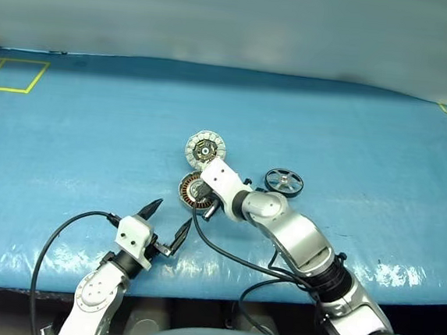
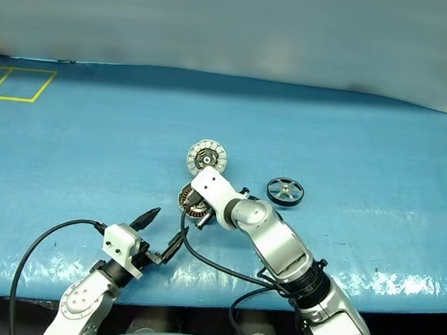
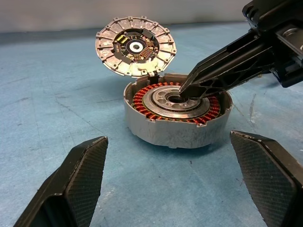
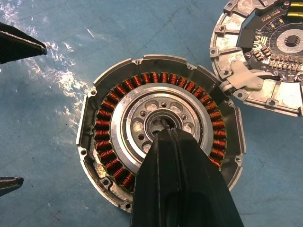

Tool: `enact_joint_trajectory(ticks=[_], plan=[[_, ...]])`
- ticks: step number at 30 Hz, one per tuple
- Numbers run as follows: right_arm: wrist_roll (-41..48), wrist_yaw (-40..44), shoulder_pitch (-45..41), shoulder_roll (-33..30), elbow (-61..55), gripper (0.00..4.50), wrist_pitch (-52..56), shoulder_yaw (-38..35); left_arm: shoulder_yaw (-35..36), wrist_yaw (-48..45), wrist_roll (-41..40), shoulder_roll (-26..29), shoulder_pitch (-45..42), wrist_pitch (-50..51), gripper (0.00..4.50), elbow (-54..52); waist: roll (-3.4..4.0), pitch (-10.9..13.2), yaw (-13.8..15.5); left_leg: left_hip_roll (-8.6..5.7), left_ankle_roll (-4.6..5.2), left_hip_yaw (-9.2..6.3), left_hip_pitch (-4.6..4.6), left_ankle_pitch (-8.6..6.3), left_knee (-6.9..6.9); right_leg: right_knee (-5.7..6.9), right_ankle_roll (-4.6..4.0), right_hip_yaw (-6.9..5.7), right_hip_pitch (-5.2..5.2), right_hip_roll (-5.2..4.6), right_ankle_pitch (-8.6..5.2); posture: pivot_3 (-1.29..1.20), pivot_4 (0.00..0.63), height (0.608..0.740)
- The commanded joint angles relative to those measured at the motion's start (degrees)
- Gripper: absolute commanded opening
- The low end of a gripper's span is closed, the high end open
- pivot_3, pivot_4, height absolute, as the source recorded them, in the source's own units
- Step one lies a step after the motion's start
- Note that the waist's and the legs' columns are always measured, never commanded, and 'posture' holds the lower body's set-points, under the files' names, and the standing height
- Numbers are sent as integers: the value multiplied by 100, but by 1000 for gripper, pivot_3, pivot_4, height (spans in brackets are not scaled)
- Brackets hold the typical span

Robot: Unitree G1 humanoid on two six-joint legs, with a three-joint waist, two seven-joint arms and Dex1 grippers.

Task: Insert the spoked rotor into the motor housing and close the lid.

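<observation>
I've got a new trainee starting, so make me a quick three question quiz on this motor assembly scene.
1. True or false: the lid lies closed on the motor housing.
2. Which gripper's fingers are shut: A left, B right?
3. What dark wheel lies on the blue table, apart from the housing?

Key: 1 false, it stands open beside it. 2 B, tips at the hub's centre. 3 the spoked rotor.

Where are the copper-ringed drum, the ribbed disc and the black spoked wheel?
Drum point(image 3: 177, 135): left wrist view, grey outer wall.
Ribbed disc point(image 3: 109, 56): left wrist view, ribbed rim.
Spoked wheel point(image 1: 284, 181): left eye view, silver hub.
</observation>
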Motion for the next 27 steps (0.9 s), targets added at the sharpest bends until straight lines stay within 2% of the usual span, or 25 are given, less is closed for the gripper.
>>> enact_joint_trajectory(ticks=[1, 7, 14, 18, 22, 27], plan=[[265, 21, 43, 217, -436, 21, -31, -554, -44, -16, -13, 2, 16, -66, 4500, -92, -1, 0, 1, 0, 0, 0, 0, 0, 0, 0, 0, 0, 0, 0, 0, 0, 150, 740], [644, -121, 370, 420, -774, 21, -43, -1765, -26, 3, -30, 6, 52, -38, 4500, -140, -1, 0, 12, 0, 0, -3, -3, 0, -1, -2, 3, -3, 1, 0, -1, 0, 150, 740], [478, -336, 539, -484, -724, 21, 293, -2643, -52, -50, -96, 47, 40, 23, 4500, -153, 1, 2, 4, -4, 0, 4, -3, 0, 0, -5, 3, 3, 0, -6, 0, 0, 150, 740], [340, -415, 491, -924, -491, 862, 387, -2759, -91, -85, -117, 34, 11, 22, 4500, -116, 1, 2, -14, 0, 0, 4, 0, 0, -5, -4, 1, 2, 0, 5, -1, 0, 150, 740], [225, -543, 492, -1089, -391, 2195, 525, -2746, -104, -86, -118, -2, -8, 9, 4500, -69, 2, 2, -13, 0, 0, 6, -3, 0, -8, -3, -2, 2, -1, 8, -1, 0, 150, 740], [259, -821, 538, -757, -467, 2195, 933, -3041, -101, -66, -106, -18, 11, -6, 4500, -44, 2, 2, -4, -2, 0, 5, -4, 0, -7, -4, -1, 4, 0, 5, -1, 0, 150, 740]])
